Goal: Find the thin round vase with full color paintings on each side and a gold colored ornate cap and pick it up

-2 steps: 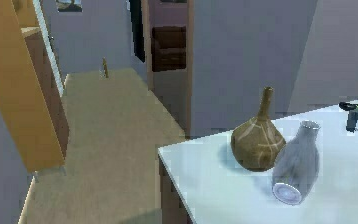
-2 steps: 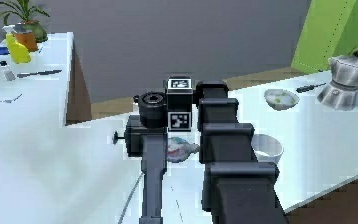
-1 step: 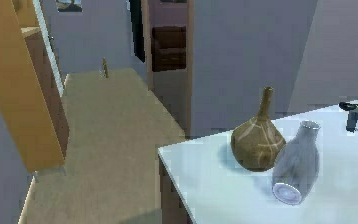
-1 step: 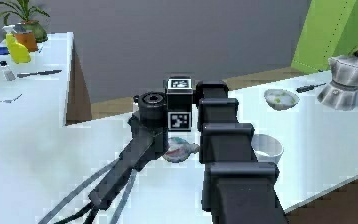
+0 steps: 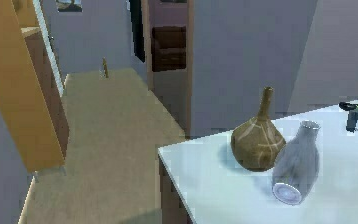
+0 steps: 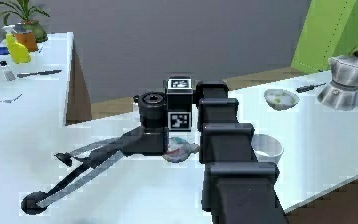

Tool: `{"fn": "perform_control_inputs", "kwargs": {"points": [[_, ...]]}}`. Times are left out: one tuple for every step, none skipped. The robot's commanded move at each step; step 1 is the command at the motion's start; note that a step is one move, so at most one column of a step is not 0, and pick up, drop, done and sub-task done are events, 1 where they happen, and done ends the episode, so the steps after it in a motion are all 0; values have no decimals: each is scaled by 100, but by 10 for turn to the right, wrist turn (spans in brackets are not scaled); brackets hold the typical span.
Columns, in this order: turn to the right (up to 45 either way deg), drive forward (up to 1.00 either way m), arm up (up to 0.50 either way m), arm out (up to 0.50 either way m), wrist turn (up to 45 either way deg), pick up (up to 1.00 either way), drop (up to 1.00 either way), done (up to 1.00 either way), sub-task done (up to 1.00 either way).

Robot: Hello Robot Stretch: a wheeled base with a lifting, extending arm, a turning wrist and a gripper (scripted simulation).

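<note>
White tabletop backs the tool, holding nothing; bluish blob near its body.

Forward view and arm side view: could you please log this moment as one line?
brown vase and silvery vase on white table | gripper over white counter, holding nothing
</note>
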Motion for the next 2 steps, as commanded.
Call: {"fn": "perform_control_inputs", "kwargs": {"points": [[0, 0, 0, 0, 450, 0, 0, 0, 0], [0, 0, 0, 0, 450, 0, 0, 0, 0]]}}
